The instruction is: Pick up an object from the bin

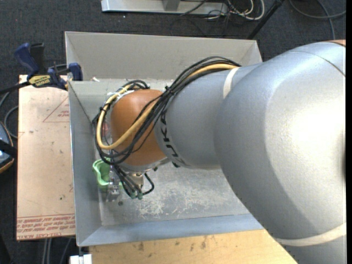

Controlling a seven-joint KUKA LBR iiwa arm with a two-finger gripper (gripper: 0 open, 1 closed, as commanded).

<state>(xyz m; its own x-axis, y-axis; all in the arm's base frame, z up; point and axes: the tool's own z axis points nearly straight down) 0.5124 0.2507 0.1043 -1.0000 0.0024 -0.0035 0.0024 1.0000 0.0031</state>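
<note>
My gripper [114,190] is low in the bin's front left part, just under the arm's orange cover. Its metal body and fingertips show near the left wall, close to the floor. A small bright green plastic thing [100,171] lies against the left wall, right beside the gripper's left side and partly hidden by it. Whether the green thing is between the fingers I cannot tell.
The big grey arm and its orange cover with cables hide most of the bin's middle and right. A strip of scuffed grey floor shows along the front wall, right of the gripper. The left wall stands close to the gripper.
</note>
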